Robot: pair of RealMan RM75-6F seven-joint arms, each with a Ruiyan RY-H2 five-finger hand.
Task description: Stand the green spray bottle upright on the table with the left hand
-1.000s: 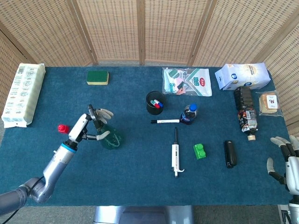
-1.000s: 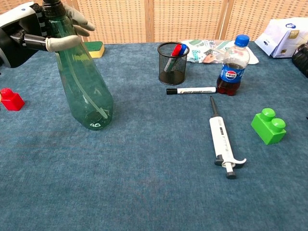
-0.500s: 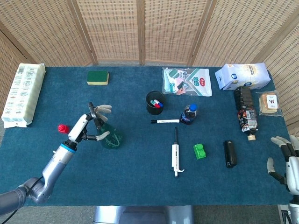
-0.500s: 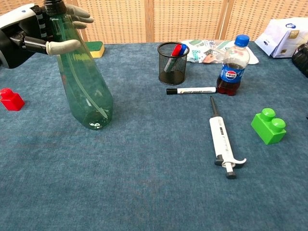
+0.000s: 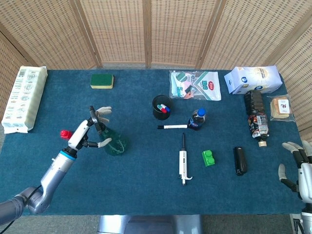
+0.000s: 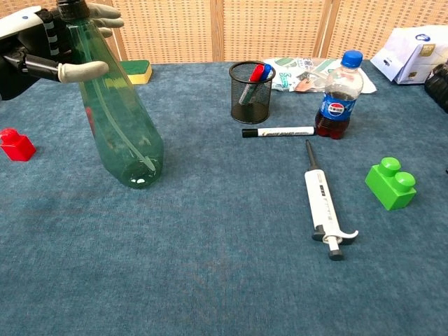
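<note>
The green spray bottle (image 5: 115, 144) stands on its base on the blue table cloth (image 5: 146, 195), left of centre; in the chest view the bottle (image 6: 123, 133) leans slightly left. My left hand (image 5: 87, 129) is level with the bottle's neck, on its left. In the chest view the left hand (image 6: 31, 49) has its fingers (image 6: 84, 70) straightened and spread on either side of the neck, no longer wrapped around it. My right hand (image 5: 298, 168) rests open at the table's front right corner, holding nothing.
A red block (image 5: 65, 134) lies just left of my left arm. A mesh pen cup (image 6: 251, 91), a marker (image 6: 278, 131), a cola bottle (image 6: 337, 94), a pipette (image 6: 323, 203) and a green block (image 6: 390, 183) lie to the right of the spray bottle.
The left hand's fingers have uncurled from the bottle's neck and spread, and the hand has eased left. The bottle has stayed on its base. The right hand has not moved.
</note>
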